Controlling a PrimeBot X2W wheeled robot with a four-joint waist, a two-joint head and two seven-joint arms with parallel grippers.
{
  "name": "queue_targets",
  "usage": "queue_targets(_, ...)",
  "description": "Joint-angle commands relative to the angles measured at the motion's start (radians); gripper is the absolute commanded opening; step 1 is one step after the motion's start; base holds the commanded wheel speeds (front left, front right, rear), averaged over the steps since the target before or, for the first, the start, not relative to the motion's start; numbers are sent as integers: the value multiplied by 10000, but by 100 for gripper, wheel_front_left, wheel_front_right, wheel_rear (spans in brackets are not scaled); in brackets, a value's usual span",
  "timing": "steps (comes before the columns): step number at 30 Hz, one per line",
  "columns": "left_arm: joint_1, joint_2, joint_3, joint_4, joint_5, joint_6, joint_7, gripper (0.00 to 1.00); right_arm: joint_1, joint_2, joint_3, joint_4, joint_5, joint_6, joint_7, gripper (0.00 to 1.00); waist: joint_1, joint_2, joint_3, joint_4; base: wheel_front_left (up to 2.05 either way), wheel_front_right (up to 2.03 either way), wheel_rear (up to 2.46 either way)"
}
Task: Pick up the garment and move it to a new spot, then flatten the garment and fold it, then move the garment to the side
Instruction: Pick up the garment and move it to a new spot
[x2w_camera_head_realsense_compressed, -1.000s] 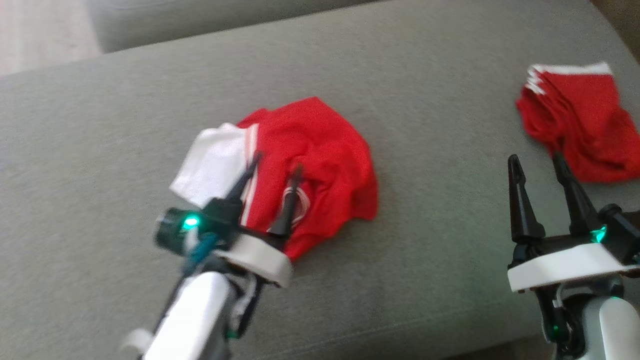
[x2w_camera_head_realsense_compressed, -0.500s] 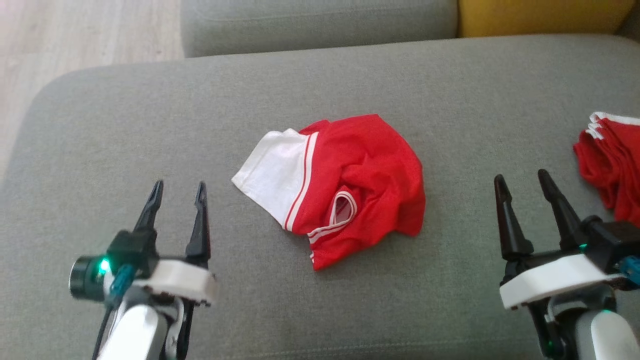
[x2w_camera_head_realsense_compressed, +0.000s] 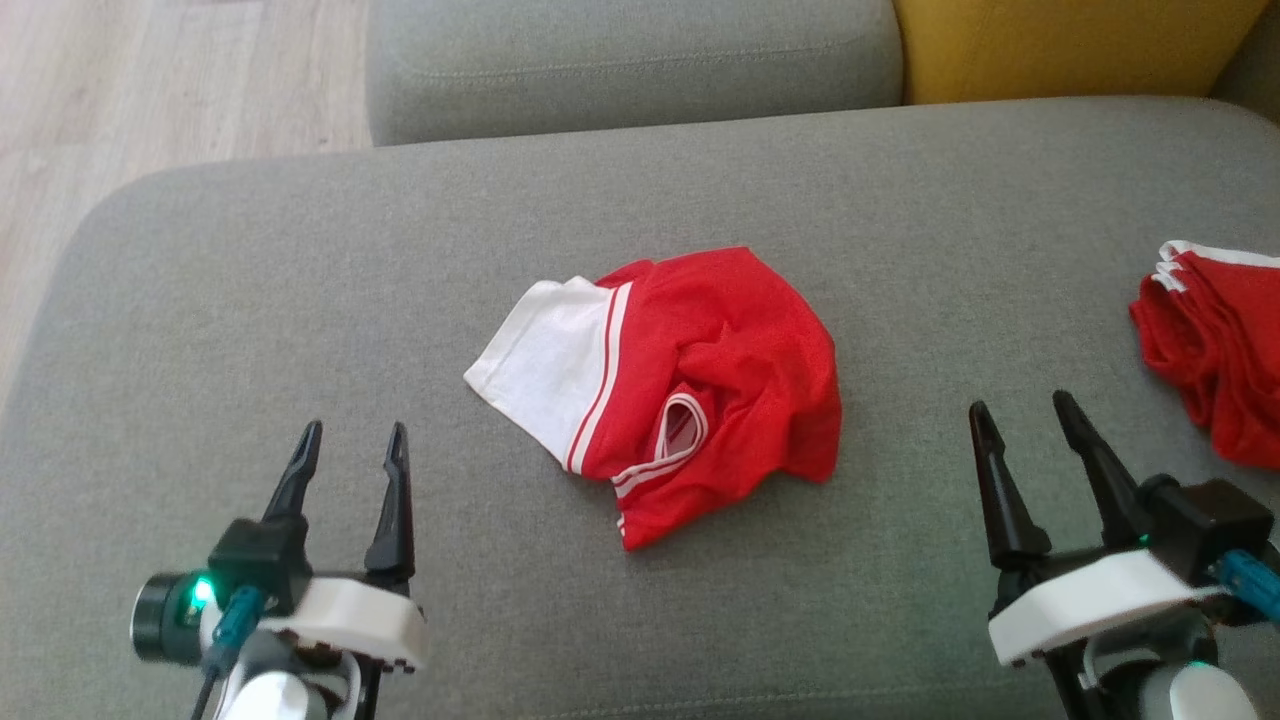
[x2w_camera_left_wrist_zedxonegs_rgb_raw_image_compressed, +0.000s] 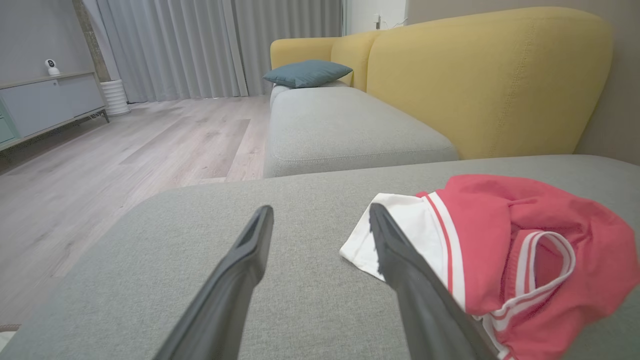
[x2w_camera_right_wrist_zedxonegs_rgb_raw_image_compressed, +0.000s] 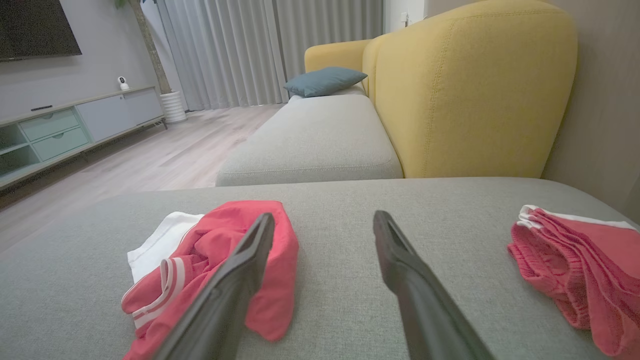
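Note:
A crumpled red garment (x2w_camera_head_realsense_compressed: 725, 385) with a white panel and white trim lies in a heap on the middle of the grey sofa seat (x2w_camera_head_realsense_compressed: 900, 220). It appears again as the garment (x2w_camera_left_wrist_zedxonegs_rgb_raw_image_compressed: 505, 250) at the right of the left wrist view and as the garment (x2w_camera_right_wrist_zedxonegs_rgb_raw_image_compressed: 210, 265) at the lower left of the right wrist view. My left gripper (x2w_camera_head_realsense_compressed: 354, 442) hovers open near the seat's front left, apart from the cloth. At the front right my right gripper (x2w_camera_head_realsense_compressed: 1025, 418) is open too, with nothing between its fingers.
A second red cloth pile (x2w_camera_head_realsense_compressed: 1215, 350) with white edging sits at the seat's far right, also the pile (x2w_camera_right_wrist_zedxonegs_rgb_raw_image_compressed: 580, 265). Another grey seat cushion (x2w_camera_head_realsense_compressed: 630, 60) and a yellow backrest (x2w_camera_head_realsense_compressed: 1080, 45) lie beyond. Wooden floor (x2w_camera_head_realsense_compressed: 150, 90) runs left of the sofa.
A second ago my left gripper was over the garment; it has drawn back to the front left, empty. The garment stays on the seat. The head camera has shifted too.

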Motion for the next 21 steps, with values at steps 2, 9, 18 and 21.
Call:
queue_targets(2, -295, 236, 413, -431, -32, 111, 27, 100, -179, -51, 252, -376, 49, 39, 27, 100, 0, -1, -57, -19, 0, 0, 0)
queue_targets(9, -191, 292, 371, -537, -66, 152, 73, 100, -115, -51, 256, -419, 108, 39, 59, 100, 0, -1, -94, -35, 0, 0, 0)
queue_targets(18, -236, 324, 243, -586, -13, 225, 118, 100, -140, -51, 245, -434, 148, 39, 78, 100, 0, -1, -44, -23, 0, 0, 0)
queue_targets(21, -249, 331, 223, -613, -11, 257, 143, 100, -149, -51, 239, -418, 167, 39, 66, 100, 0, -1, -23, -29, 0, 0, 0)
